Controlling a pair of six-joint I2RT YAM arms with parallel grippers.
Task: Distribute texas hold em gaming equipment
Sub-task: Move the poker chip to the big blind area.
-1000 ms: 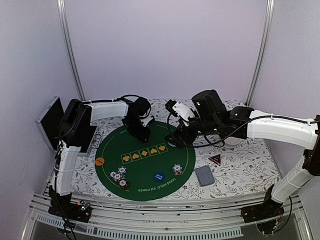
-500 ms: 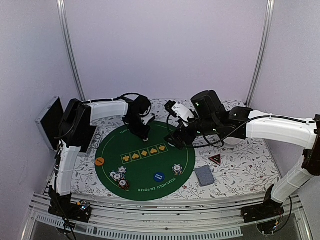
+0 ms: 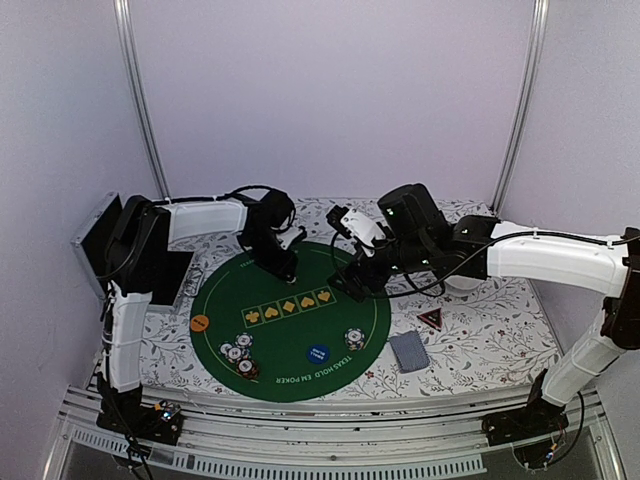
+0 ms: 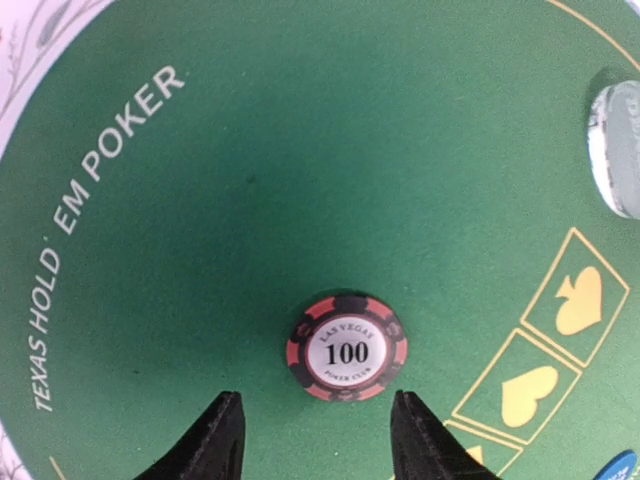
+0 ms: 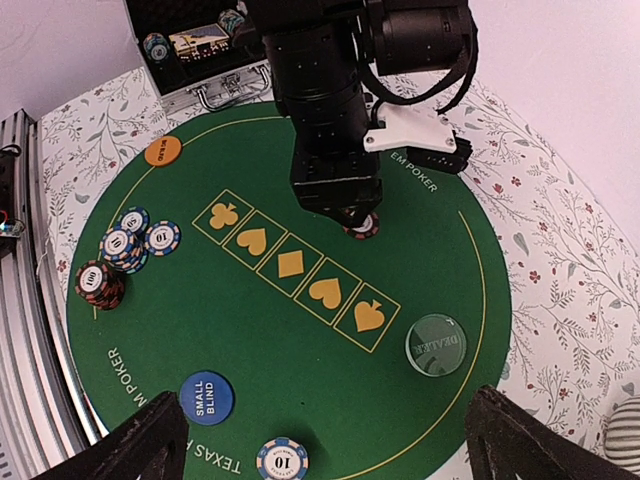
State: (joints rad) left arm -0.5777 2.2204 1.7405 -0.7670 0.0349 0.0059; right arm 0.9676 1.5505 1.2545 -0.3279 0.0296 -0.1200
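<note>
A red-black 100 chip (image 4: 347, 347) lies flat on the green poker mat (image 3: 290, 330), behind the row of suit boxes. My left gripper (image 4: 315, 440) hovers just over it, open, its tips to either side of the chip and clear of it. My right gripper (image 5: 325, 410) hangs higher, open and empty, over the mat's right half. Below it I see a clear dealer disc (image 5: 436, 344), a blue small-blind button (image 5: 207, 397) and a blue-white 10 chip (image 5: 283, 460). An orange button (image 5: 162, 151) and a cluster of chips (image 5: 100, 285) sit on the left side of the mat.
A red-black triangle marker (image 3: 430, 319) and a grey-blue deck of cards (image 3: 408, 351) lie on the floral cloth, right of the mat. An open metal case (image 3: 100, 245) stands at the far left. A ribbed grey cup (image 5: 625, 430) sits at the right edge.
The left arm has risen a little. The right arm has barely moved. The 100 chip lies free on the mat.
</note>
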